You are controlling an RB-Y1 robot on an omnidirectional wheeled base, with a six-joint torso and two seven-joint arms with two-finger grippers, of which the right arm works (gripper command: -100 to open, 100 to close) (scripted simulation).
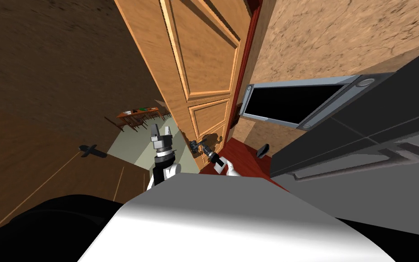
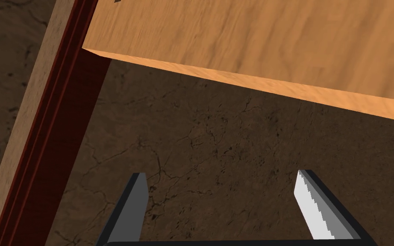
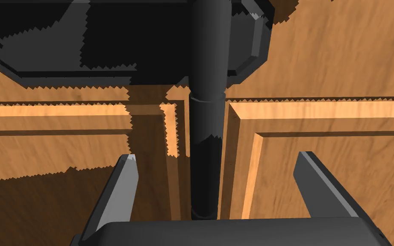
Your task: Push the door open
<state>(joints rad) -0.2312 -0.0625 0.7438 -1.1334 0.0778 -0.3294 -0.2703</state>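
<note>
In the head view the wooden door (image 1: 195, 59) stood ajar just ahead. The right gripper (image 1: 205, 152) was at its dark handle (image 1: 196, 145), and the left gripper (image 1: 161, 132) was beside the door's free edge.

In the left wrist view the fingers (image 2: 134, 205) stood apart, holding nothing.

In the right wrist view the fingers (image 3: 121, 192) were also apart. The handle ran between them and touched neither.

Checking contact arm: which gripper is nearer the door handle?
Right. Right gripper straddles the dark handle, fingers open either side. Left gripper hangs apart, past the edge of the door.
</note>
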